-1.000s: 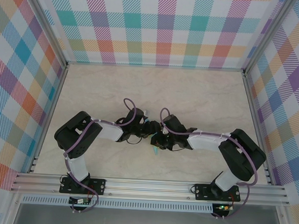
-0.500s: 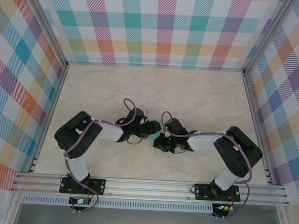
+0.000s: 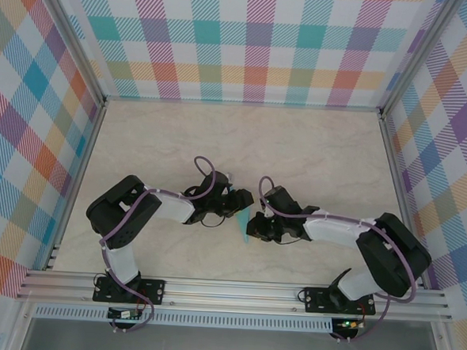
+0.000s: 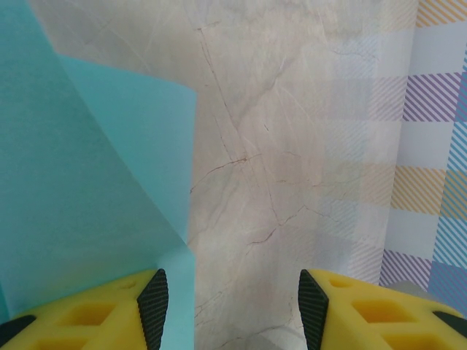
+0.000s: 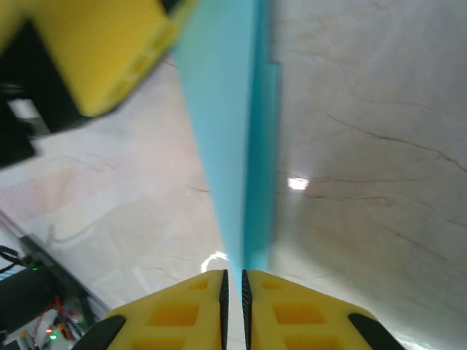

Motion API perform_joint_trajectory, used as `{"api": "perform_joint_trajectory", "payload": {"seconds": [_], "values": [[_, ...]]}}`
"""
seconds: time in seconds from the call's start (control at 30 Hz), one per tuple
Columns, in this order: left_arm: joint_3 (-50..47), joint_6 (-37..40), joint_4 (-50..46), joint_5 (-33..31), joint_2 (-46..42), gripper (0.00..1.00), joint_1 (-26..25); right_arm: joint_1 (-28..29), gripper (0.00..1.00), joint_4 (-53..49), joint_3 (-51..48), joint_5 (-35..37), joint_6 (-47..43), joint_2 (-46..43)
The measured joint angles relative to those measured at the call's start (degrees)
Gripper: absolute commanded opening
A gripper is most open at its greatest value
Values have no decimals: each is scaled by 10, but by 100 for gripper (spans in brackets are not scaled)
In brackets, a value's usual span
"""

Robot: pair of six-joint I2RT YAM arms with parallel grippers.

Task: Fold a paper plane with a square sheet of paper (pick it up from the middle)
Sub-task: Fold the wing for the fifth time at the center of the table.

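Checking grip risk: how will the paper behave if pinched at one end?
Probably light and floppy: the paper looks very thin, seen edge-on above the right gripper, which is nearly shut at its end. Its overlapping folded layers likely stiffen it somewhat. It may crease if squeezed or tugged.

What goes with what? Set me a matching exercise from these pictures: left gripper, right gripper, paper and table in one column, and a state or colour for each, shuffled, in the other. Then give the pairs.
Column one:
1. left gripper
2. right gripper
3. paper
4. table

Column two:
A. pale and marbled
B. open, fingers standing apart
C. teal and folded
D. nearly shut at the paper's edge

Pairs: 1-B; 2-D; 3-C; 4-A
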Motion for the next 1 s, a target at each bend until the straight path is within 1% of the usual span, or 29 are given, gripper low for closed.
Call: {"api": "perform_joint_trajectory", "payload": {"seconds": [0.07, 0.17, 0.3, 0.5, 0.63, 0.8, 1.0], "values": [[0, 0, 0, 0, 0, 53, 0, 0, 16, 15, 0, 3, 15, -11], [0, 0, 0, 0, 0, 53, 0, 0, 16, 49, 0, 2, 37, -5], [4, 0, -7, 0, 0, 53, 0, 0, 15, 83, 6, 0, 58, 36], [4, 1, -9, 0, 0, 53, 0, 0, 14, 101, 17, 1, 68, 87], [8, 7, -16, 1, 0, 54, -1, 0, 12, 93, 18, 4, 68, 104], [25, 35, -51, 3, -2, 58, -3, -3, 11, 76, 26, 0, 57, 110], [52, 78, -125, 10, -19, 63, 2, -7, 11, 76, 27, -12, 49, 115]]}}
